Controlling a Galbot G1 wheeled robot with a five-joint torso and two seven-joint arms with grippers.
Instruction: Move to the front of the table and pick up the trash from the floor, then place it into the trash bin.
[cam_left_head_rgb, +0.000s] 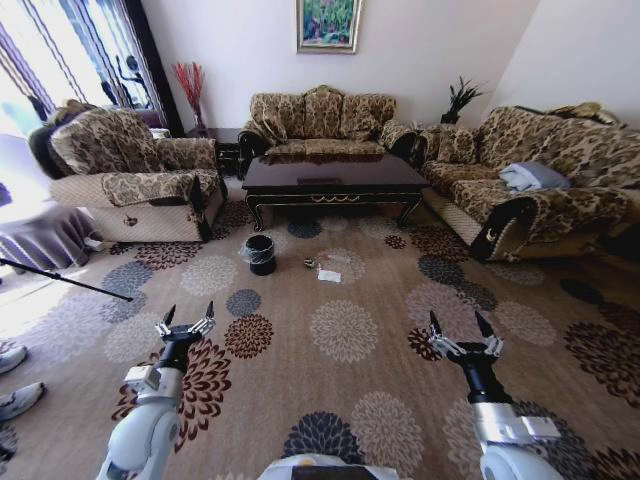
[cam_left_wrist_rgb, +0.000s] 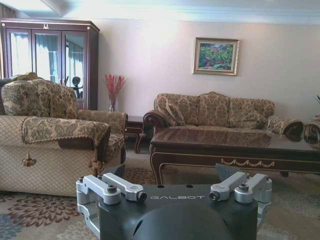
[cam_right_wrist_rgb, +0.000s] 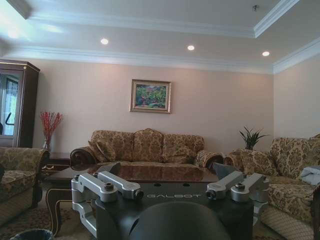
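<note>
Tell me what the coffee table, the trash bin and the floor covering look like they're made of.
The table looks like dark wood with a glossy varnish: its top mirrors the sofa, and gold scrollwork trims the apron. The trash bin seems black plastic, though it could be metal, with a thin clear liner bag ruffled over the rim. The floor is matte woven carpet with flower medallions.

The table (cam_left_head_rgb: 335, 182), long, low and of dark glossy wood with gold scrollwork on its apron, is set upright on the floor (cam_left_head_rgb: 340, 330), a tan carpet patterned with flower medallions; the trash bin (cam_left_head_rgb: 260, 254), small, black and bag-lined, is stood upright before the table's left end; the trash (cam_left_head_rgb: 327, 267), small pale and dark scraps, is seen lying just beside the bin.
</note>
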